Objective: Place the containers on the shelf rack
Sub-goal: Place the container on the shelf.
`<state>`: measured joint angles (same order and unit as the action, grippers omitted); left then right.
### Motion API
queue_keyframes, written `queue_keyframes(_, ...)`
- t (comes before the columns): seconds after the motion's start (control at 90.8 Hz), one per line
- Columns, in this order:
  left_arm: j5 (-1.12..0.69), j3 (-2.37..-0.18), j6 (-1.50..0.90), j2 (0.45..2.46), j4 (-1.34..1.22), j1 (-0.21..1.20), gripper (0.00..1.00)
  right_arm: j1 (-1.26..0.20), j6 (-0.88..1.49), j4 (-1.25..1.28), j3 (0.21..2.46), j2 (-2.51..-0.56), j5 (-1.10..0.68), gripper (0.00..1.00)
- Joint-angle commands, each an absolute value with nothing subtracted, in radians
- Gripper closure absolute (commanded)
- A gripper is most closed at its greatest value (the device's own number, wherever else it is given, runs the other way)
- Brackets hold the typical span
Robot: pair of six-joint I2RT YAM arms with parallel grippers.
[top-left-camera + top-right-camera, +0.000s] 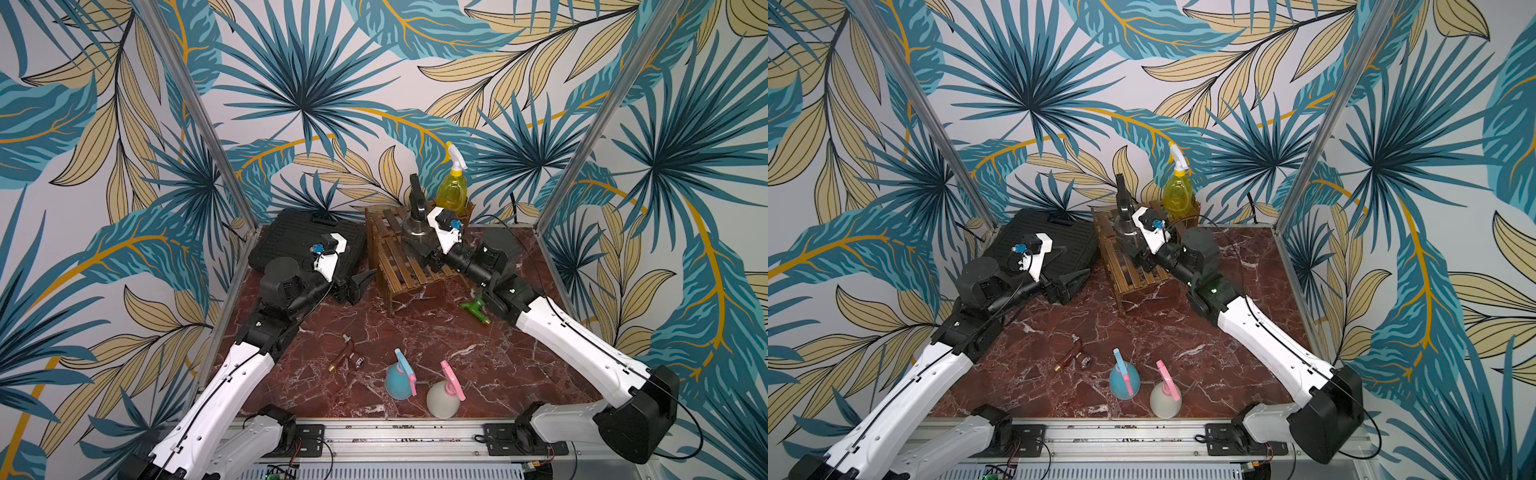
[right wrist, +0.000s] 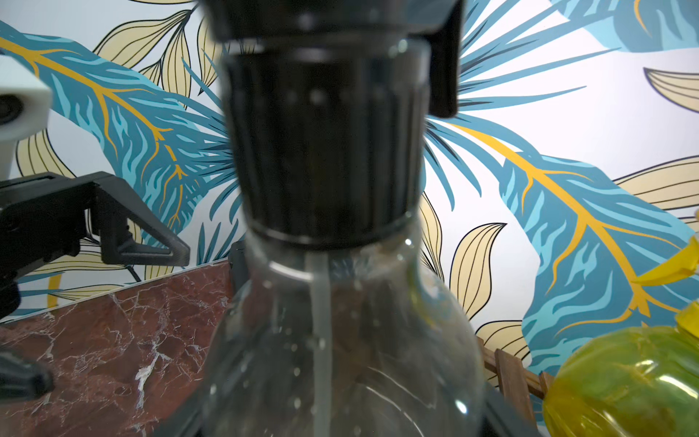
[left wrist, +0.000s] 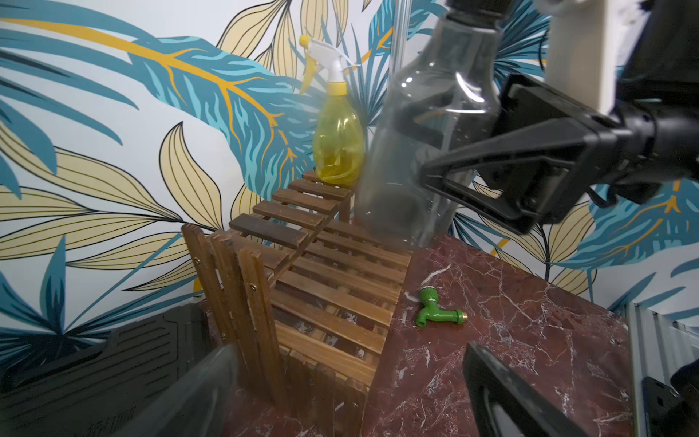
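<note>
The brown slatted shelf rack (image 1: 401, 270) (image 1: 1133, 274) (image 3: 340, 287) stands at the back of the table. A yellow bottle (image 1: 451, 193) (image 1: 1177, 195) (image 3: 337, 147) (image 2: 624, 382) stands upright on the far end of its upper step. My right gripper (image 1: 419, 245) (image 1: 1133, 249) (image 2: 340, 416) is shut on the body of the smoky grey bottle (image 1: 415, 226) (image 1: 1126, 226) (image 3: 423, 151) (image 2: 333, 340). It holds that bottle tilted, base just over the lower step; contact cannot be told. My left gripper (image 1: 361, 282) (image 1: 1075, 280) (image 3: 350, 378) is open and empty beside the rack's left side. The blue bottle (image 1: 399, 380) (image 1: 1123, 380) and the white bottle (image 1: 444, 397) (image 1: 1165, 399) stand near the front edge.
A flat black ribbed case (image 1: 307, 239) (image 1: 1054, 241) (image 3: 75, 378) lies left of the rack, under my left wrist. A small green nozzle (image 1: 476, 309) (image 3: 435, 308) lies on the marble right of the rack. A small brown fitting (image 1: 345, 355) (image 1: 1071, 353) lies left of the blue bottle.
</note>
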<state>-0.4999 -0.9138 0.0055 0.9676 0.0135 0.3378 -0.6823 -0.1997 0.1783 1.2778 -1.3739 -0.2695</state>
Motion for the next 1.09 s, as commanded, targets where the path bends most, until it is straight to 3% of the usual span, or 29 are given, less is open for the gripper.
queue_keyframes(0.0, -0.546, -0.891, 0.074, 0.97, -0.058, 0.331, 0.0, -0.632, -0.167, 0.104, 1.348, -1.434, -0.431, 0.32)
queue_keyframes(0.793, -0.481, -0.818, 0.1, 0.95, -0.088, 0.331, 0.0, -0.525, -0.096, -0.125, 1.914, -1.921, -0.571, 0.33)
queue_keyframes(1.079, -0.485, -0.821, 0.104, 0.95, -0.082, 0.331, 0.0, -0.521, -0.087, -0.141, 1.985, -1.995, -0.573, 0.33)
